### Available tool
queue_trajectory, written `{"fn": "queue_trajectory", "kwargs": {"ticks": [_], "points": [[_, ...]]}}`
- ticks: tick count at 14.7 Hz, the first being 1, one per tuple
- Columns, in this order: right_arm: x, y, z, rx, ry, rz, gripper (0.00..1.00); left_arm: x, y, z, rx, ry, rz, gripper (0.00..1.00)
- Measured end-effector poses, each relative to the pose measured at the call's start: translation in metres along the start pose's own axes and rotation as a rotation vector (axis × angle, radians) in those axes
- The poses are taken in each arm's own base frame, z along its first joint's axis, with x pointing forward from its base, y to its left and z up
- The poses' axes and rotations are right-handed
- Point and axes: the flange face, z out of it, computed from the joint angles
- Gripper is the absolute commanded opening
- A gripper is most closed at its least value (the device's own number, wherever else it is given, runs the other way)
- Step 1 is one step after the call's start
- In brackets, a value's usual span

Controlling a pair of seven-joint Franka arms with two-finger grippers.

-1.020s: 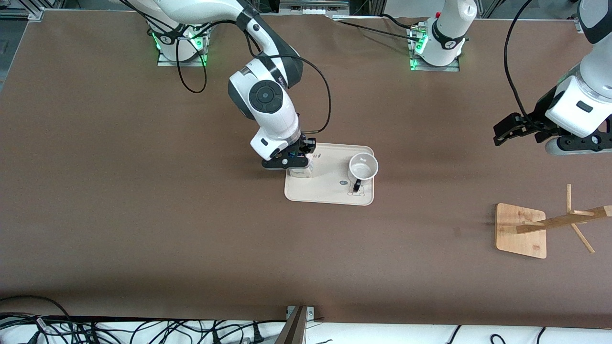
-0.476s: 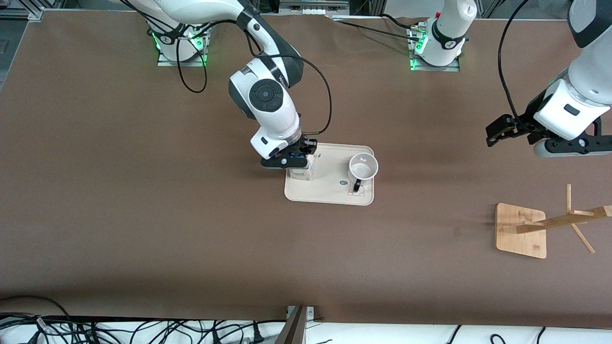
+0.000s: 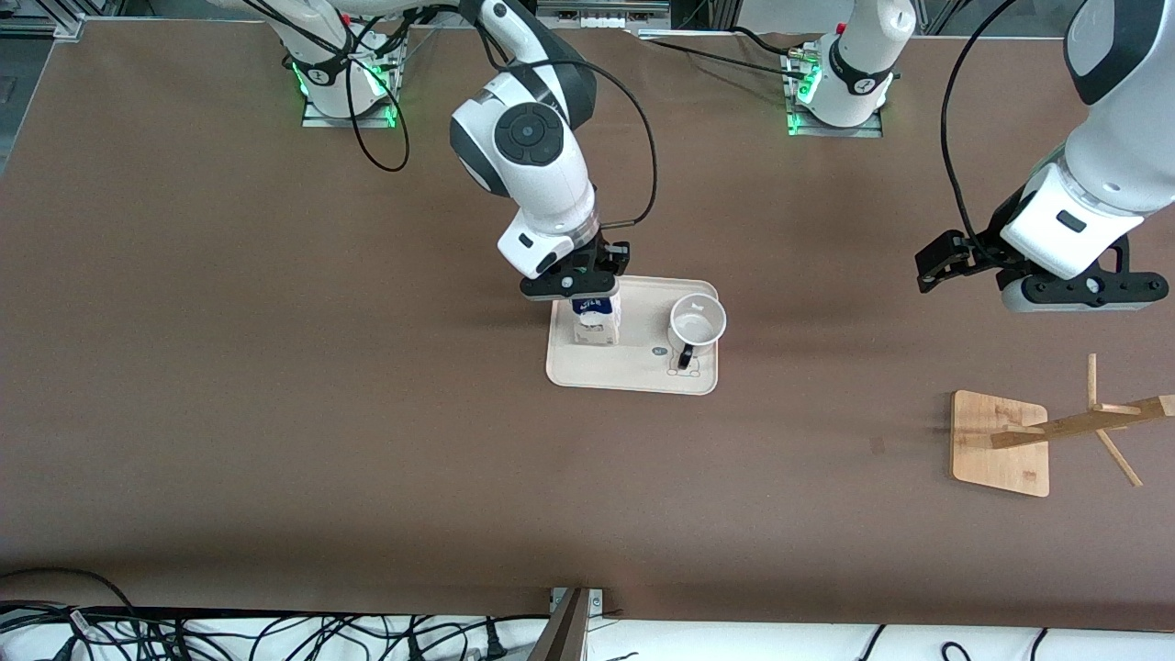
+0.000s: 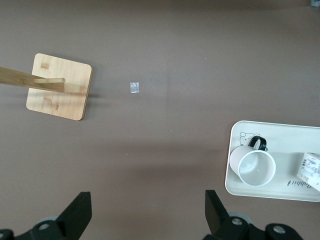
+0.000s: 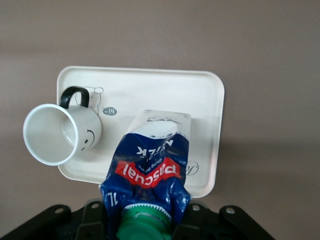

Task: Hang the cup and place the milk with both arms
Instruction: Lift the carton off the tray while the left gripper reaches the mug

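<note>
My right gripper [image 3: 578,286] is shut on the top of the milk carton [image 3: 595,321] and holds it lifted over the cream tray [image 3: 633,372]. In the right wrist view the carton's blue top and green cap [image 5: 145,222] sit between the jaws, white body [image 5: 162,122] hanging over the tray [image 5: 200,100]. The white cup [image 3: 698,321] stands upright on the tray, black handle toward the front camera; it also shows in the right wrist view [image 5: 60,134] and the left wrist view [image 4: 256,167]. My left gripper [image 3: 959,262] is open and empty, high over bare table toward the left arm's end.
A wooden cup rack [image 3: 1001,443] with pegs on a square base stands toward the left arm's end, nearer the front camera; it also shows in the left wrist view [image 4: 59,86]. A small clear scrap [image 4: 134,87] lies on the brown table between rack and tray.
My right gripper has risen with the milk carton, lifting it off the tray and slightly toward the cup. My left arm has moved toward the table's middle.
</note>
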Motion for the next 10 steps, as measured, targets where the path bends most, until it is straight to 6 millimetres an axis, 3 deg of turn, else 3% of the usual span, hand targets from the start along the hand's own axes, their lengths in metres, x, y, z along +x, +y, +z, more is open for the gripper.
{"fn": "queue_trajectory", "kwargs": {"ticks": [2, 5, 8, 10], "points": [[0.008, 0.011, -0.024, -0.019, 0.018, 0.010, 0.41, 0.007, 0.001, 0.015, 0.002, -0.012, -0.002, 1.00], [0.026, 0.049, -0.066, -0.084, 0.008, 0.003, 0.41, 0.019, 0.004, 0.048, -0.006, -0.050, -0.003, 1.00], [0.053, 0.113, -0.118, -0.154, -0.015, -0.039, 0.41, 0.016, 0.011, 0.057, -0.013, -0.094, 0.000, 1.00], [0.068, 0.164, -0.148, -0.167, -0.061, -0.020, 0.41, 0.012, 0.028, 0.066, -0.046, -0.135, -0.022, 1.00]]}}
